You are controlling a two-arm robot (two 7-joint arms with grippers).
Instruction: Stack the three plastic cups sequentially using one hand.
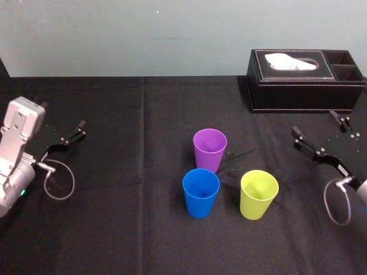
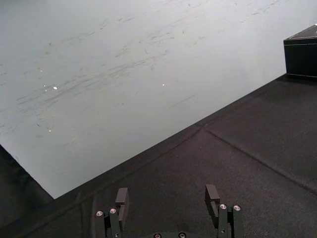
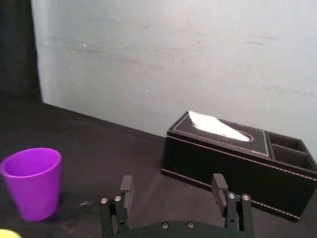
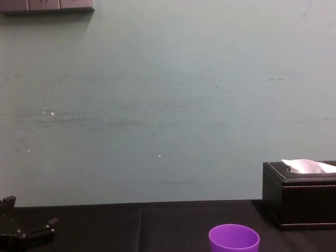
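At the middle of the black cloth-covered table (image 1: 114, 223), three items stand upright, mouths up, each on its own base, none nested; item one, the small round purple plastic cup (image 1: 210, 149), farthest from the robot; item two, the small round blue plastic cup (image 1: 200, 192), just in front of the purple one and slightly to its left; item three, the small round yellow-green plastic cup (image 1: 258, 193), level with the blue one and to its right, a clear gap of cloth between them; at the far right corner, a rectangular black tissue box (image 1: 304, 80) with pale stitching and side compartments, a white tissue (image 1: 289, 61) rising from its slot, well apart from all three; at the table's left edge, the left gripper (image 1: 82, 129), black and angular on a silver-grey wrist, low by the cloth, its fingers (image 2: 122, 196) spread wide with nothing between them, well apart from all three; at the table's right edge, the right gripper (image 1: 314, 124), black, near the front of the tissue box, jaws likewise parted and empty, facing the far side of the table, with the purple one off to one side ahead of it; behind the table, a plain pale grey-green wall (image 1: 143, 34) with faint scuffs.
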